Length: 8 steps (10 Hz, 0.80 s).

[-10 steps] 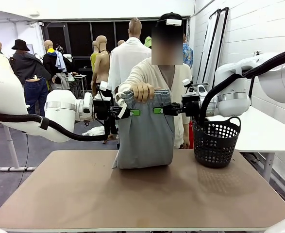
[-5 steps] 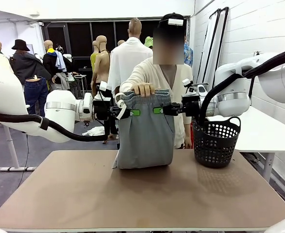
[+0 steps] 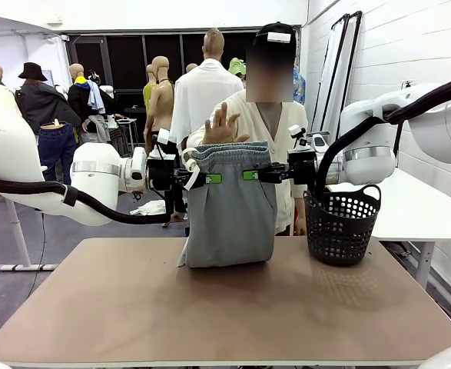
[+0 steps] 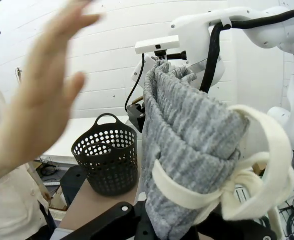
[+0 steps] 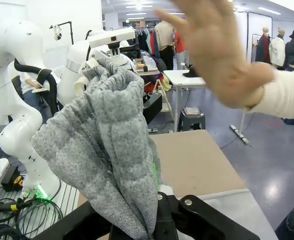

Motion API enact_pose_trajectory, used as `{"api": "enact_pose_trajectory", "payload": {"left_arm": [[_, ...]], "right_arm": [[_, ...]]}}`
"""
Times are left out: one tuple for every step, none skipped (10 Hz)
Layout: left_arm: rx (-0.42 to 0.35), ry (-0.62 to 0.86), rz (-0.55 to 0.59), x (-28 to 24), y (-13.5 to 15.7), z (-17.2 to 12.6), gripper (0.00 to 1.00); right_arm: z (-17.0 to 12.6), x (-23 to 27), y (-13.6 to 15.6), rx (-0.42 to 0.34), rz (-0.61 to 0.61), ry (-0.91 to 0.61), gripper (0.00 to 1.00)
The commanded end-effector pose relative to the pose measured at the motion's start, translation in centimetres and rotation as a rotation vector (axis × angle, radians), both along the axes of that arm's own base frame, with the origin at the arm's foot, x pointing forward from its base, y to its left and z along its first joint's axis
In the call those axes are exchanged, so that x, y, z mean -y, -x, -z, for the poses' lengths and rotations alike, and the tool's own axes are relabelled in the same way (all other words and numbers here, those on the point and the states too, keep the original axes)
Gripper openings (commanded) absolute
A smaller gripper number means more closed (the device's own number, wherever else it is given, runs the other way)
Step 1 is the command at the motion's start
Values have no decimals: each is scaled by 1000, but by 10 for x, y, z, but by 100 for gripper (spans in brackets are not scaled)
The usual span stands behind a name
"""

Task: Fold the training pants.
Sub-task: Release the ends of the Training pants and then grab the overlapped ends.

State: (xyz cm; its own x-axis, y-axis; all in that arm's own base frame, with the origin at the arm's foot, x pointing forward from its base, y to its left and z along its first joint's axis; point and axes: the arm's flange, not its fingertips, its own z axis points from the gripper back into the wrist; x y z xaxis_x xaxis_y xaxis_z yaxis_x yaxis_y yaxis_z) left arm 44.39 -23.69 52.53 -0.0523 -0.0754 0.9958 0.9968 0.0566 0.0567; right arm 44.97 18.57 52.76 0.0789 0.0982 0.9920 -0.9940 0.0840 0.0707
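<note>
a tan worktop (image 3: 210, 307) spreads out below both end effectors, its near half bare. a white brick wall (image 3: 417, 61) runs behind the right arm. a white table (image 3: 421, 204) stands past the worktop's edge, outward of the right end effector (image 3: 250, 175). a grey floor and a dark far wall lie beyond the left end effector (image 3: 212, 178).

the training pants (image 3: 231, 207) hang between the two end effectors. the left end effector is clamped shut on one end of the gathered waistband (image 3: 229, 152), and the right end effector is clamped shut on the other end. the grey cloth drops straight down from them, and its lower end rests on the worktop directly beneath. in the left wrist view, the white drawstring (image 4: 257, 165) loops loose right beside that end effector's fingers.

a black perforated basket (image 3: 340, 227) stands on the worktop below and outward of the right end effector, near the pants but apart from them. the right arm's black cable crosses in front of the basket's rim.

a person stands just beyond the pants, behind the gap between the end effectors. the person's hand (image 3: 223, 127) is open with fingers spread, above the waistband and closer to the left end effector, clear of the cloth. it is blurred in both wrist views.
</note>
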Motion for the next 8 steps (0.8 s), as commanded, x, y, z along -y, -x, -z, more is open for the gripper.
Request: {"api": "enact_pose_trajectory", "payload": {"left_arm": [[1,19,-13,-1,4,-2,0],[1,19,-13,-1,4,-2,0],[1,19,-13,-1,4,-2,0],[1,19,-13,-1,4,-2,0],[1,19,-13,-1,4,-2,0],[1,19,-13,-1,4,-2,0],[1,19,-13,-1,4,-2,0],[1,19,-13,-1,4,-2,0]], "right_arm": [[-2,-1,1,5,-2,-9,0],[-2,-1,1,5,-2,-9,0],[-2,-1,1,5,-2,-9,0],[-2,-1,1,5,-2,-9,0],[-2,-1,1,5,-2,-9,0],[-2,-1,1,5,-2,-9,0],[-2,-1,1,5,-2,-9,0],[-2,-1,1,5,-2,-9,0]]}}
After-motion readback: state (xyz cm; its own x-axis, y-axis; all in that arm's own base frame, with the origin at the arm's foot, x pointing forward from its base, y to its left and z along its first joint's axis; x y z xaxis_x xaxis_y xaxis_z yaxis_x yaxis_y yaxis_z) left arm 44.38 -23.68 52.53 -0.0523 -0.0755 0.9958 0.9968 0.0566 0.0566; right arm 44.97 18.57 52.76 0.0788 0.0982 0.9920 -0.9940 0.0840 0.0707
